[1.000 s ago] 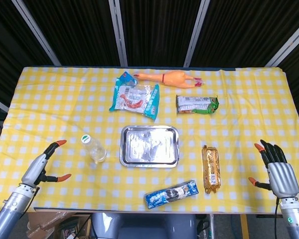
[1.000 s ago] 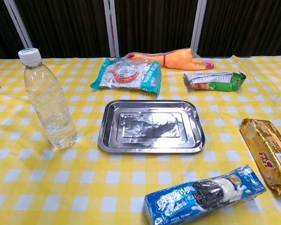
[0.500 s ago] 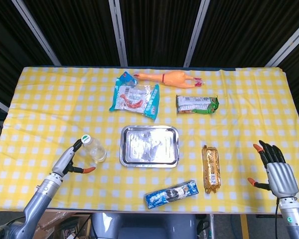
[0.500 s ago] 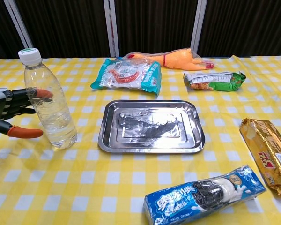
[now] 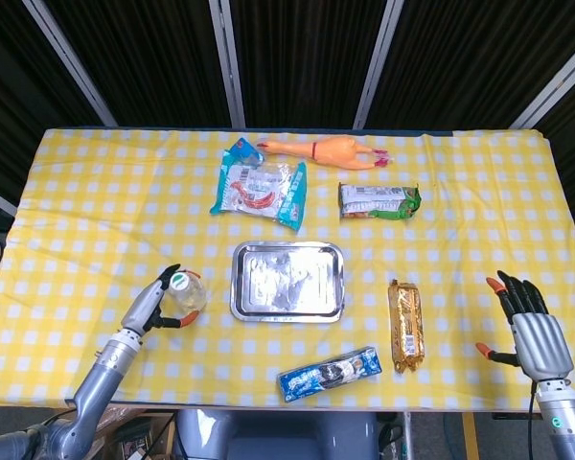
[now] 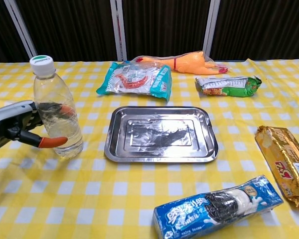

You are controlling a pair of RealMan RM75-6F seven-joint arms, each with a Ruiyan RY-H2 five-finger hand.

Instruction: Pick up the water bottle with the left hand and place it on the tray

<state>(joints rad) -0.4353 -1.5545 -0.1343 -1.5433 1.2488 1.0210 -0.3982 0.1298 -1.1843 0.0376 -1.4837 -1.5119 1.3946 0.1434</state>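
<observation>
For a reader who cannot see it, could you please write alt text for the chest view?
The robot's left hand reaches in from the left edge, fingers around a clear water bottle standing upright on a yellow checked tablecloth, beside an empty metal tray. Snack packets and a rubber chicken lie around the tray.

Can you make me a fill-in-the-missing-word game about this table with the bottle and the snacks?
1. The left hand has its fingers around the water ____.
2. The tray has ____ on it right now.
3. The cap of the water bottle is white and ____.
4. The rubber chicken lies at the ____ edge of the table, beyond the tray.

Missing words: bottle; nothing; green; far
</observation>
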